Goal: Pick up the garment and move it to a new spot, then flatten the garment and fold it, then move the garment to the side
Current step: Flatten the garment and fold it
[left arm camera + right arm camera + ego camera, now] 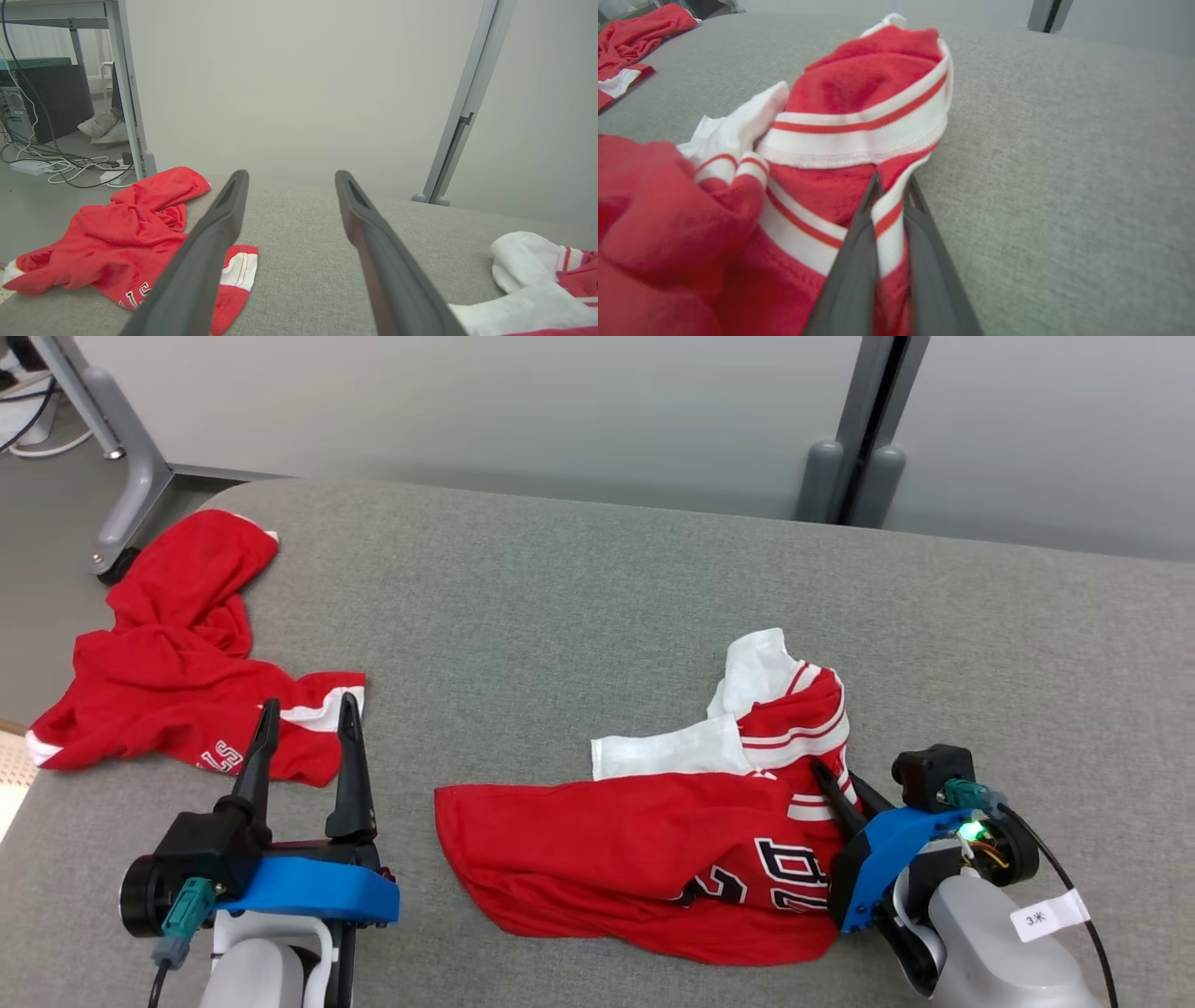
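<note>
Garment (pixel 607 849) crumpled, long axis left-right

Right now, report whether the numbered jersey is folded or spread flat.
Neither: crumpled. The jersey lies bunched, white part flipped over the red, striped edge pinched in the right gripper.

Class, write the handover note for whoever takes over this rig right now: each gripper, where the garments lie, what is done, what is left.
Right gripper: shut on the jersey's striped trim.
Left gripper: open, holding nothing, by the red garment at the table's left edge.
Jersey: crumpled on the table, front right.
Done: grip taken.
Left: lift, move, flatten, fold, set aside.
</note>
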